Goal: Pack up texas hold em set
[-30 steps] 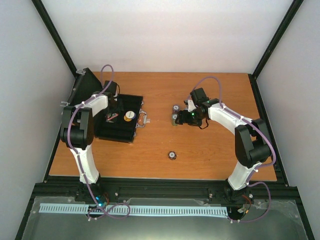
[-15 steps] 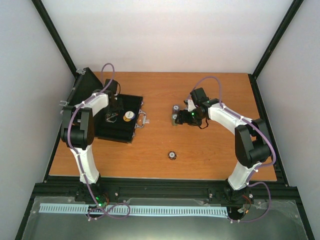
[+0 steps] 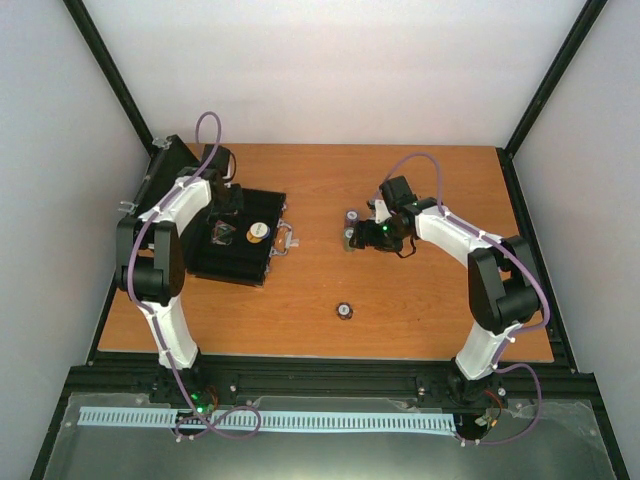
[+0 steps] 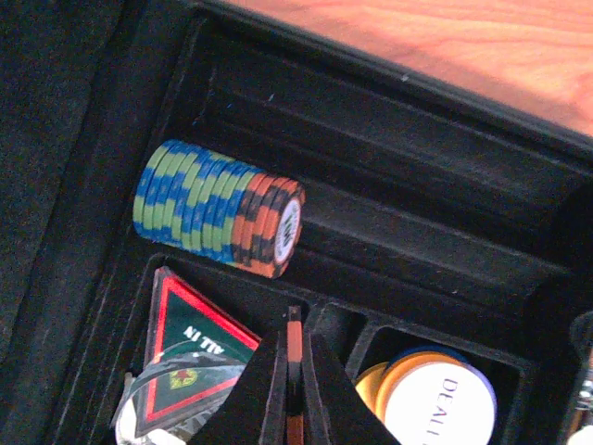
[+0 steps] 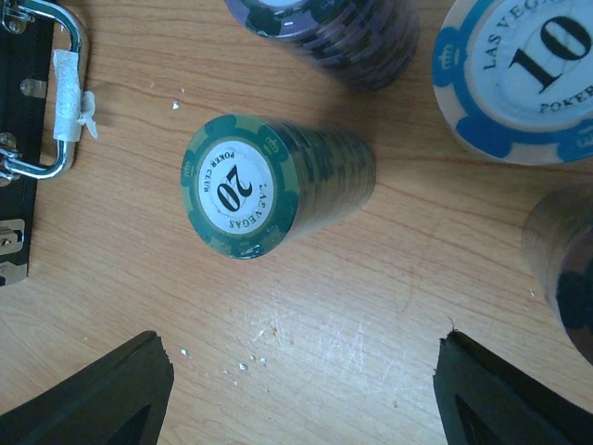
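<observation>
The black case (image 3: 228, 264) lies open at the table's left. In the left wrist view a row of green, blue and orange chips (image 4: 218, 209) lies in one of its slots. Below that row are a dark triangular "ALL IN" token (image 4: 190, 338) and a round dealer disc (image 4: 435, 399). My left gripper (image 4: 295, 326) hangs over the tray, shut on a thin orange chip held edge-on. My right gripper (image 5: 301, 389) is open above the bare wood, just short of a green "20" chip stack (image 5: 269, 185). A purple stack (image 5: 343, 32) and a blue "10" chip (image 5: 519, 74) stand beyond.
The case's silver handle (image 5: 65, 93) lies left of the green stack. Another dark stack (image 5: 565, 260) shows at the right edge of the right wrist view. One lone chip (image 3: 344, 311) sits on the table nearer the arm bases. The upright case lid (image 3: 165, 175) stands at the far left.
My left arm has risen higher over the case, and its jaws have closed the last bit. The right arm has not moved.
</observation>
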